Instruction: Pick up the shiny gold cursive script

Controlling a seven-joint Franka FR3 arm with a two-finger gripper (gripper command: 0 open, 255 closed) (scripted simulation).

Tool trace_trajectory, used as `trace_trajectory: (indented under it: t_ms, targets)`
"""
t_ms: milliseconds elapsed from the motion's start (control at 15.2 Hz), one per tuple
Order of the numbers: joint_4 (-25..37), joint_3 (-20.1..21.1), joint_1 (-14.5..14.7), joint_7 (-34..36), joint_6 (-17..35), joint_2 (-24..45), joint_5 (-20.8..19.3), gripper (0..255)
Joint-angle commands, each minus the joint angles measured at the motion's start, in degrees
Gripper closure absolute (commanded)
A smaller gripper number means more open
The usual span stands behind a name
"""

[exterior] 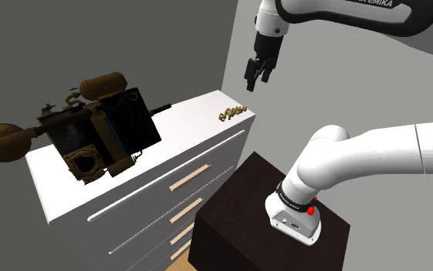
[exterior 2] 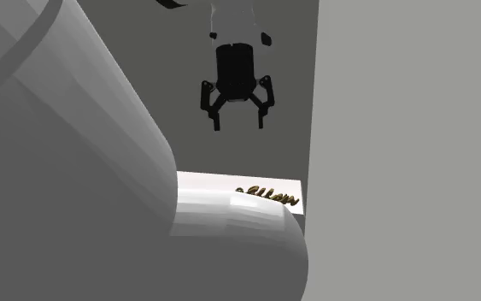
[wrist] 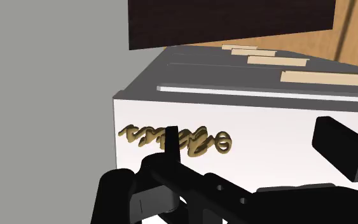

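The claw [exterior 2: 239, 126] hangs spread and empty in the air; below it, well apart, the gold cursive script [exterior: 234, 113] lies on the white dresser [exterior: 199, 127] at its corner beside the grey wall [exterior: 314, 69]; farther along the top sits a dark rusty machine [exterior: 91, 131].

In the second exterior view a pale grey rounded mass [exterior 2: 76, 171], from 6 to 11 o'clock, hides most of the white chest of drawers [exterior 2: 221, 182]. In the wrist view a black finger [wrist: 170, 144] crosses the shiny gold cursive script [wrist: 206, 141], whose letters we cannot read.
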Motion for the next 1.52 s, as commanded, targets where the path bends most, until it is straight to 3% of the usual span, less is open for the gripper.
trace_trajectory:
  t_ms: [0, 462, 858, 1452]
  targets:
    - [0.0, 0.0, 0.0, 0.0, 0.0, 0.0, 0.0, 0]
    - [-11.39, -3.27, 3.32, -12.87, 18.97, 2.42, -8.17, 0]
    - [-17.74, -6.79, 4.91, -22.15, 37.75, 9.65, -16.08, 0]
    - [-21.66, -7.41, 4.11, -20.5, 45.23, 13.22, -18.15, 0]
